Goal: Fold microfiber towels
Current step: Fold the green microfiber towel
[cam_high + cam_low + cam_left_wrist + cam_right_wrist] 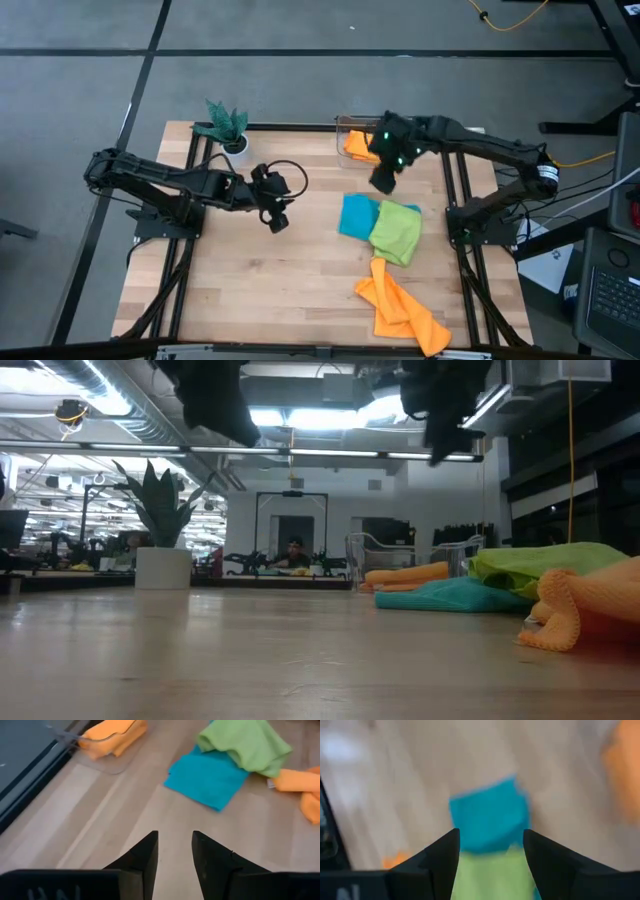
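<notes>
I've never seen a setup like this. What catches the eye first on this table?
The bright cloths: a lime green towel overlapping a teal-blue towel right of centre, a crumpled orange towel near the front edge. Both dark grippers, left gripper and right gripper, hang open and empty.

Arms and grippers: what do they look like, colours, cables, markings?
Both arms are dark, jointed links. The left gripper has a black cable loop beside its wrist; the right gripper has green lights glowing on its wrist. In the wrist views, fingers are black, tapering wedges.
</notes>
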